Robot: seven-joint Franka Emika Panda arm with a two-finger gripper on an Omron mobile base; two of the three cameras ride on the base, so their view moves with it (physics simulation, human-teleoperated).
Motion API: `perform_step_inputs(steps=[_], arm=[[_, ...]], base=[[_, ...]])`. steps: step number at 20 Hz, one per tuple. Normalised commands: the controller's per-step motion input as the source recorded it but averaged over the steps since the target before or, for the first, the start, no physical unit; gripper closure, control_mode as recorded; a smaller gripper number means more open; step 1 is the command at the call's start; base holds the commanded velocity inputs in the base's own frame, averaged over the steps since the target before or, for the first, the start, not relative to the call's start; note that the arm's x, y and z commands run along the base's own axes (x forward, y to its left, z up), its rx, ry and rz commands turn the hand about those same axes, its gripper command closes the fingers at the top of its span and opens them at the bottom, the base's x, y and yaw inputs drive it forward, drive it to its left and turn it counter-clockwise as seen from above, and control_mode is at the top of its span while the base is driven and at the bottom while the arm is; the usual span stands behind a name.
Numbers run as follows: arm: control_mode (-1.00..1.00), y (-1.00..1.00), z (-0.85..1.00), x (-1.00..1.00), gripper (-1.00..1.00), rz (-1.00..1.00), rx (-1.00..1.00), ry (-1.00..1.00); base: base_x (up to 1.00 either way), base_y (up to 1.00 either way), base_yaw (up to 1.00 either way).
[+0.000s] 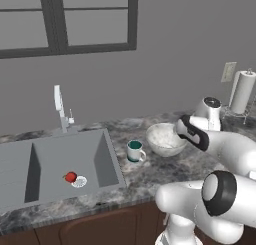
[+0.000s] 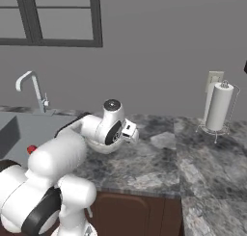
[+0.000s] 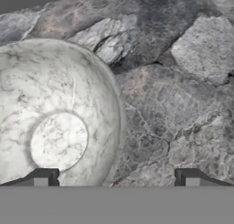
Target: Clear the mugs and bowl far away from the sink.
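Observation:
The pale marbled bowl stands on the counter right of the sink. In the hand view the bowl lies at the left, and my gripper is open just above its right rim, one fingertip over the inside and the other over bare counter. The white mug with a teal inside stands between bowl and sink. Down in the right basin lies the red apple, beside the drain. From the right base view the red apple peeks out behind my arm.
A slim silver faucet rises behind the sink. At the back right a paper towel roll stands on its holder under a wall outlet. Marbled counter stretches to the right and turns a corner there.

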Motion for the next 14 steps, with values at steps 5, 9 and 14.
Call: perform_step_inputs(steps=[5,9,14], arm=[[-1.00,0.00,-0.28,0.33,-1.00,-0.06,0.03,0.07],[-1.00,0.00,-0.27,0.19,-1.00,0.00,0.12,0.08],[-1.00,0.00,-0.32,0.17,-1.00,0.00,0.07,0.02]], base=[[0.00,0.00,0.00],[0.00,0.00,0.00],[0.00,0.00,0.00]])
